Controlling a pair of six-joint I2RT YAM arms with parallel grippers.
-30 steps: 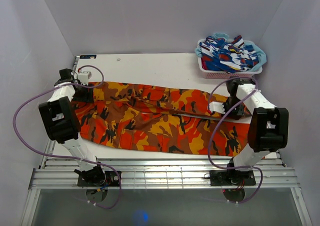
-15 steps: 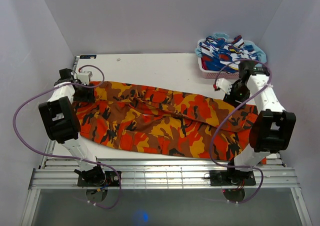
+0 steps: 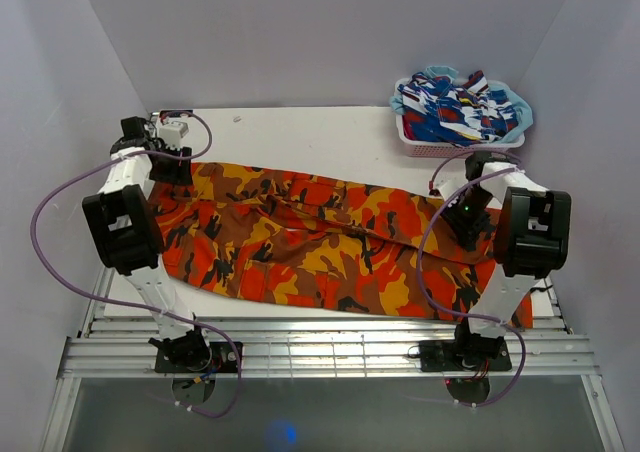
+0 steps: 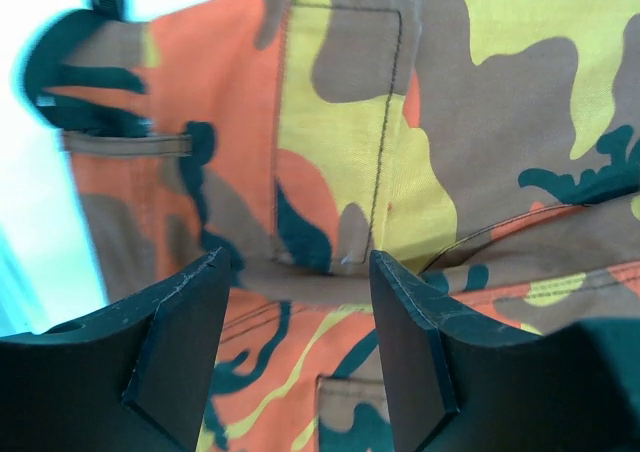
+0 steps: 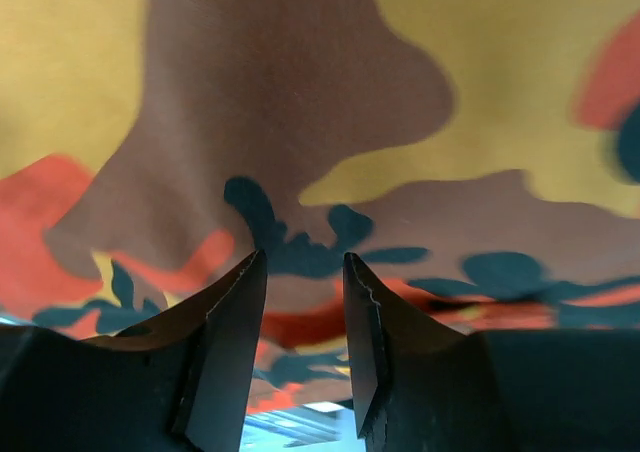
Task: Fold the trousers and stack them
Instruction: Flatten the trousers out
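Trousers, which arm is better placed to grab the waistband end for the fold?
Left. The left claw hangs open over the waistband, belt loop and pocket below it. The right claw is over the opposite leg end of the trousers.

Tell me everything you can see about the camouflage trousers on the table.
The trousers are soft, woven-looking fabric in orange, red and yellow camouflage with dark blotches, showing a stitched pocket and belt loop. They lie spread out and wrinkled across the white table, waist left, legs reaching right. The left gripper and right gripper hang close over them, jaws apart.
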